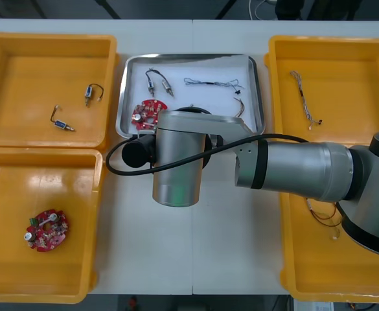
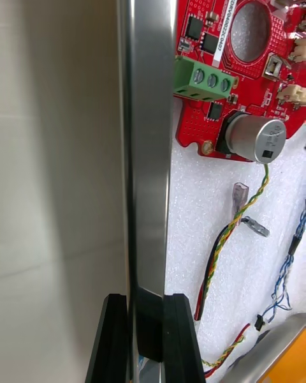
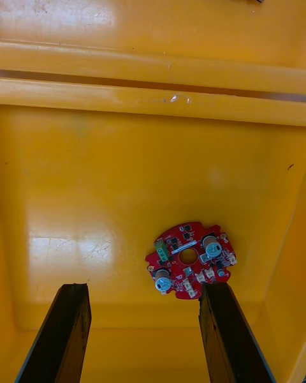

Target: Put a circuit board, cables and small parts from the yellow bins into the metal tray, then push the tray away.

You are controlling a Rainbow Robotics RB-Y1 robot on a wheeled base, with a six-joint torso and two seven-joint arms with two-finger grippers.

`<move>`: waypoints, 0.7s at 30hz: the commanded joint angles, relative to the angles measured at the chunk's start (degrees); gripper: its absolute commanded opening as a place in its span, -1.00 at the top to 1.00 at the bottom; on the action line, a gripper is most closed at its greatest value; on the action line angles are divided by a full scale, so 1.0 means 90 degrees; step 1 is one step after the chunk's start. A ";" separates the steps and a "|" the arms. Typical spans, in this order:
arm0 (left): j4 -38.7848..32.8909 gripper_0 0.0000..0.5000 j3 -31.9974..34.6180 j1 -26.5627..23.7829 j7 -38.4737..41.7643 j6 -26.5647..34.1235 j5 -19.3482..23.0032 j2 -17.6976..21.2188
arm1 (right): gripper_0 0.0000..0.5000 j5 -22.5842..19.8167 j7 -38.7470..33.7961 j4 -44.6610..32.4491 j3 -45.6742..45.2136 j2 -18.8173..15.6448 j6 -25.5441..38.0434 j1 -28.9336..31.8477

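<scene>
R gripper (image 2: pixel 148 309) at near rim of metal tray (image 1: pixel 127 78), fingers narrow, clamped on the rim just beside red circuit board (image 1: pixel 147 112). Also in tray: blue/white cable (image 1: pixel 212 82), red/yellow cable (image 2: pixel 245 207), small metal parts (image 1: pixel 159 82). L gripper (image 3: pixel 143 290) spread wide above near-left yellow bin (image 3: pixel 95 185), over second circuit board (image 3: pixel 190 269), holding nothing.

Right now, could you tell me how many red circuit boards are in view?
2. One board lies in the metal tray's near-left corner, the other in the near left yellow bin. The right arm hides part of the tray; another may be hidden.
</scene>
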 commanded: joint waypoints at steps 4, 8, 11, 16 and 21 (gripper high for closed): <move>-0.0180 -1.00 0.0144 0.0107 -0.0609 -0.0060 0.0050 0.0279 | 1.00 0.0192 0.0104 0.0312 0.0002 0.0190 -0.0553 -0.0398; -0.0180 -1.00 0.0144 0.0107 -0.0609 -0.0060 0.0050 0.0279 | 1.00 0.0260 0.0162 0.0605 -0.0096 0.0200 -0.0943 -0.0418; -0.0180 -1.00 0.0144 0.0107 -0.0609 -0.0060 0.0050 0.0279 | 1.00 0.0348 0.0182 0.0830 -0.0096 0.0239 -0.1070 -0.0447; -0.0180 -1.00 0.0144 0.0107 -0.0609 -0.0060 0.0050 0.0279 | 1.00 0.0534 0.0201 0.1152 -0.0184 0.0297 -0.1207 -0.0447; -0.0180 -1.00 0.0144 0.0107 -0.0609 -0.0060 0.0050 0.0279 | 1.00 0.0592 0.0231 0.1504 -0.0369 0.0395 -0.1344 -0.0506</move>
